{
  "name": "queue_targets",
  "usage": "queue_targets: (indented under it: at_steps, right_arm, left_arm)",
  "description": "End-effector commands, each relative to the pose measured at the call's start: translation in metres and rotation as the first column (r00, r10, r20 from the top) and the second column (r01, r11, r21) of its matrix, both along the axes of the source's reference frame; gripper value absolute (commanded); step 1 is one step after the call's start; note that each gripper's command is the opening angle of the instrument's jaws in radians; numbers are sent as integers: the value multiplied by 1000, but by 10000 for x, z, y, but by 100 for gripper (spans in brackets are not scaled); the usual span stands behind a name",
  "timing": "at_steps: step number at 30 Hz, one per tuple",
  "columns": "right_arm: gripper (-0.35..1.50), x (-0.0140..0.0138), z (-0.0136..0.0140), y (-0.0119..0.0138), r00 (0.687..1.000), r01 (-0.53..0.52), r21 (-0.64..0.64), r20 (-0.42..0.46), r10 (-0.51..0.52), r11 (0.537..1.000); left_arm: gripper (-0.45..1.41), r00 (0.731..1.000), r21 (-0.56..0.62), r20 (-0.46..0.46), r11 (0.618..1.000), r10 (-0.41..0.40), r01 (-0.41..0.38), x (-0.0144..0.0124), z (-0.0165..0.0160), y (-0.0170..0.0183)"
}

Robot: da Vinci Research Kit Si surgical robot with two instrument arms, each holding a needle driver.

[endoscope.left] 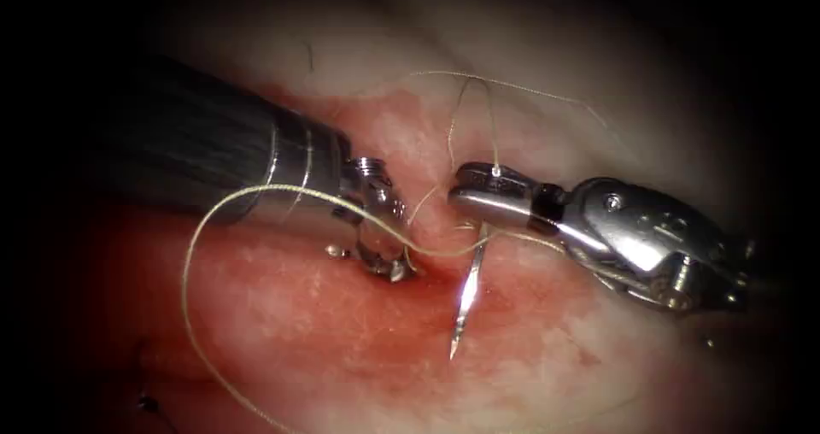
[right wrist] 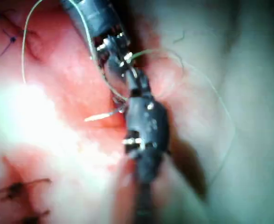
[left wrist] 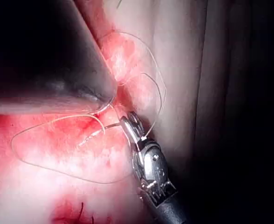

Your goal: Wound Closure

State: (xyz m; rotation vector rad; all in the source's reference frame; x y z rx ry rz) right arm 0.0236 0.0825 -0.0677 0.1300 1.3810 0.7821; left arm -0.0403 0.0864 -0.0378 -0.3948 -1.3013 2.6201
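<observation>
One pincer (endoscope.left: pixel 465 199) (right) grips needle (endoscope.left: pixel 465 302); swaged end hidden.

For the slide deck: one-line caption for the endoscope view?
Right tool holds the needle near its swaged end, tip free above tissue; thread drapes over the left tool.

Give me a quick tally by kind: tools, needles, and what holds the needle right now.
Tools: 2, the left tool down at the cut, what it holds unclear, and the right tool shut on the needle.
Needles: 1, the needle held near its rear end, point free above the tissue.
Threads: 1, the thread looping left of the cut.
Total: 4.
</observation>
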Motion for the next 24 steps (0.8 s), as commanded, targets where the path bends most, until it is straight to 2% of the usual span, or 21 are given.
queue_targets:
  at_steps: [1, 3, 7, 14, 24]
  right_arm:
    - [-35, 7, 6, -1, 1000, 1, -7, -2, -1, 1000]
    - [-35, 6, 7, 2, 1000, -5, -22, -4, 5, 1000]
    - [-35, 4, 13, 11, 1000, -14, -53, 3, 14, 998]
    - [-35, 2, 29, 30, 999, -28, -115, 30, 31, 993]
    - [-35, 10, 48, 28, 997, -40, -151, 60, 50, 988]
  left_arm:
    - [-13, 1000, 15, -2, 1000, 4, -4, -8, 8, -4]
    - [3, 1000, 56, -21, 998, 15, -14, -16, 14, -7]
    - [16, 1000, 88, 7, 996, 10, -10, -19, 14, -3]
    - [19, 1000, 104, 24, 994, 14, -17, -2, -3, 10]
    - [19, 998, 103, 60, 994, 14, -21, -1, -14, 5]
